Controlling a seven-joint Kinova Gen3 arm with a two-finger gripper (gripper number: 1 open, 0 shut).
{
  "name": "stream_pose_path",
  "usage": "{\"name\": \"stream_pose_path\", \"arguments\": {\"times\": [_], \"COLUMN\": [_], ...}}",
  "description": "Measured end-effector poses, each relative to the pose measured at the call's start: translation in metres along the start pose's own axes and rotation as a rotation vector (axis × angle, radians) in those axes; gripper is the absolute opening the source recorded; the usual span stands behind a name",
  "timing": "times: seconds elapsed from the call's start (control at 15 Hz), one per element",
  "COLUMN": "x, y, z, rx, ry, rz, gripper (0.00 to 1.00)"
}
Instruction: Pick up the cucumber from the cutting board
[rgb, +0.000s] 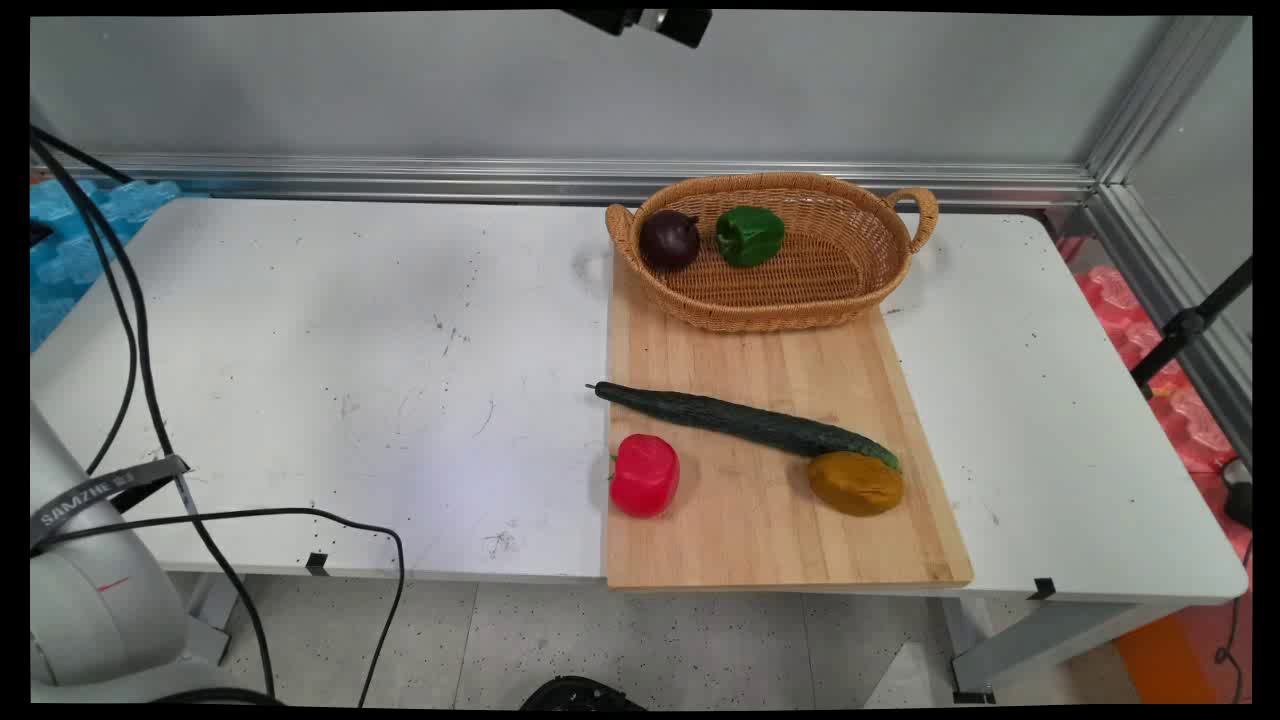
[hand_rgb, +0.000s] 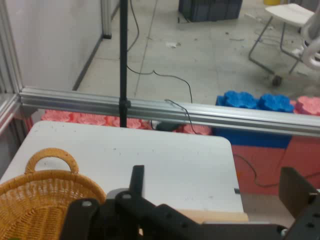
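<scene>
We see the gripper (rgb: 640, 20) raised at the top edge, jaws spread and empty, well above the wicker basket (rgb: 880, 285), which holds an onion (rgb: 669, 240) and a green pepper (rgb: 749, 235). On the cutting board (rgb: 760, 540) nearer us, a cucumber (rgb: 740, 420) lies slanting left to right, behind a red pepper (rgb: 645, 475) and a potato (rgb: 855, 483).

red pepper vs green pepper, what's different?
Colour: the red pepper is bright red, the green pepper dark green. Place: the red pepper lies on the wooden board at its left edge, below the cucumber; the green pepper sits in the wicker basket beside a dark purple onion. Shared: both are blocky bell peppers, untouched by the gripper.
</scene>
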Motion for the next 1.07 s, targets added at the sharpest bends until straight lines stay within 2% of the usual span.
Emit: {"name": "stream_pose_path", "arguments": {"times": [0.27,0.53,1.07], "x": [-0.009,-0.028,-0.069], "y": [0.003,0.008,0.012], "z": [0.009,0.031,0.115], "rx": [-0.032,-0.076,-0.139], "ry": [-0.066,-0.199,-0.411], "rz": [0.039,0.084,0.167], "gripper": [1.00,1.00,1.00]}}
